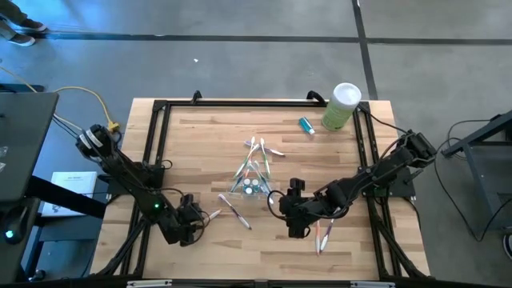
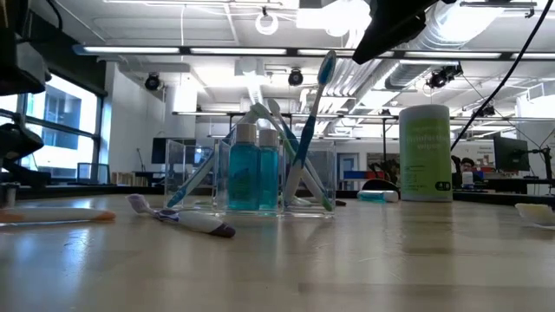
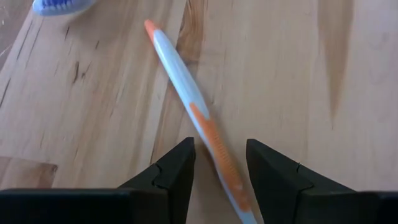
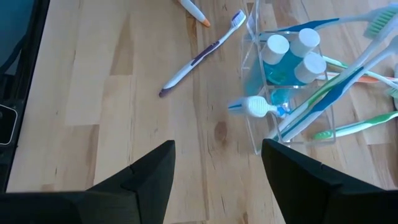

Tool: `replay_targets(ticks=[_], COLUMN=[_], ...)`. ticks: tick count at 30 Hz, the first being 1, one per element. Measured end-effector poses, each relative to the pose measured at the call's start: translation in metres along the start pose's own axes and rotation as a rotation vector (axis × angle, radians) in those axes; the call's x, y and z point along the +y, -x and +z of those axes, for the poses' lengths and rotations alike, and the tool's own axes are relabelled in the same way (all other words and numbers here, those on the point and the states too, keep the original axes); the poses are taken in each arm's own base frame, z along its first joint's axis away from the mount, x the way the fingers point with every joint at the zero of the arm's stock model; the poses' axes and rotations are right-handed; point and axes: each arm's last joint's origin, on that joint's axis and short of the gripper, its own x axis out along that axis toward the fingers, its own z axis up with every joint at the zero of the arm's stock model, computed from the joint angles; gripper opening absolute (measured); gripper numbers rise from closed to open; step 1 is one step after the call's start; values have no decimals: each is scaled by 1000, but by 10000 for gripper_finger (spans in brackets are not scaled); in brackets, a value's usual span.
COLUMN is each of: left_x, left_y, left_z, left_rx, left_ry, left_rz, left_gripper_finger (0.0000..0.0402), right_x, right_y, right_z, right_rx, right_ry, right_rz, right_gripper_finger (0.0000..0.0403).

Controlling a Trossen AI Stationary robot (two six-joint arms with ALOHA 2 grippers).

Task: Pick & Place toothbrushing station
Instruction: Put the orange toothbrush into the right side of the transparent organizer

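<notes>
The clear cup [image 1: 250, 187] stands on the table's middle, holding blue white-capped tubes [image 4: 292, 53] and several toothbrushes [image 1: 256, 156] that lean on its rim. It also shows in the low view [image 2: 260, 173]. An orange-and-white toothbrush [image 3: 199, 115] lies flat on the table. My left gripper [image 1: 198, 218] is low over it and open, with a finger on either side of its handle and a gap to each. My right gripper [image 1: 293, 214] is open and empty, to the right of the cup [image 4: 292, 93]. A purple-and-white toothbrush [image 1: 236, 210] lies between the two grippers.
A tall pale-green canister with a white lid [image 1: 342, 106] stands at the far right. A blue tube [image 1: 306, 125] lies beside it. Two more toothbrushes [image 1: 322, 234] lie near the right arm. A black frame [image 1: 160, 120] runs around the table's edge.
</notes>
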Motion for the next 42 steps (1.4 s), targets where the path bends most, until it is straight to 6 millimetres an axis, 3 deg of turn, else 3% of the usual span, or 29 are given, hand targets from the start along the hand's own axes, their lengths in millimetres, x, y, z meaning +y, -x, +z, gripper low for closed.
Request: replay_targets(ticks=[8, 12, 17, 25, 29, 34, 38, 42], left_x=[1, 1, 0, -6, -23, -62, -86, -93], left_y=[-10, -10, -11, -8, 0, 22, 32, 20], left_z=[-9, -9, -9, -3, 15, 44, 50, 43], left_rx=[67, 61, 49, 10, -62, -283, -428, -443], left_ry=[-19, -30, -44, -151, -361, -795, -1223, -1601], left_rz=[18, 21, 18, -8, -25, 7, 80, 167], left_gripper_finger=[137, 97, 19, 8, 7, 6, 6, 8], right_x=[0, 0, 0, 0, 1, 2, 5, 7], right_y=[0, 0, 0, 0, 0, 0, 0, -5], right_z=[0, 0, 0, 0, 2, 5, 11, 16], right_rx=[-1, -1, -1, -2, -18, -54, -108, -182], right_ry=[5, 14, 32, 32, 21, 1, -47, -70], right_rz=[-1, -3, -3, -3, 4, 20, 36, 0], right_gripper_finger=[232, 232, 232, 232, 232, 232, 232, 232])
